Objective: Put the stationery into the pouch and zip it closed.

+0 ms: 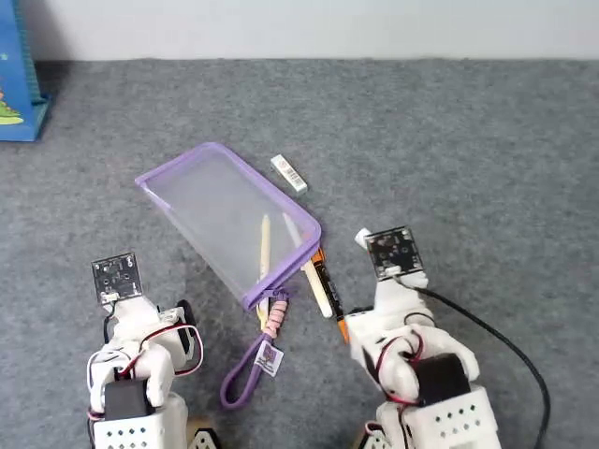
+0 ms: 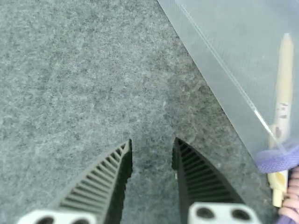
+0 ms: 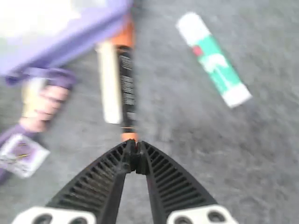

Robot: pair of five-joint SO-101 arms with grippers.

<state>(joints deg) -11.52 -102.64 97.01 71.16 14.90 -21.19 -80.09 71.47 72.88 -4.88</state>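
The clear pouch (image 1: 220,210) with purple trim lies at the table's middle, its open end toward the arms. Two cream pencils (image 1: 265,248) lie partly inside it and stick out of the mouth. A black and orange marker (image 1: 328,290) lies just outside the mouth, beside a cream pen (image 3: 108,84). A white and green glue stick (image 3: 212,60) lies apart on the felt, and a small white eraser (image 1: 288,173) sits behind the pouch. My right gripper (image 3: 135,150) is shut and empty, its tips at the marker's (image 3: 125,84) orange end. My left gripper (image 2: 152,156) is open over bare felt beside the pouch (image 2: 233,56).
A purple wrist loop (image 1: 245,369) with a tag and pink zipper pull (image 1: 272,318) trails from the pouch between the two arms. A blue book (image 1: 19,79) stands at the far left edge. Grey felt covers the table.
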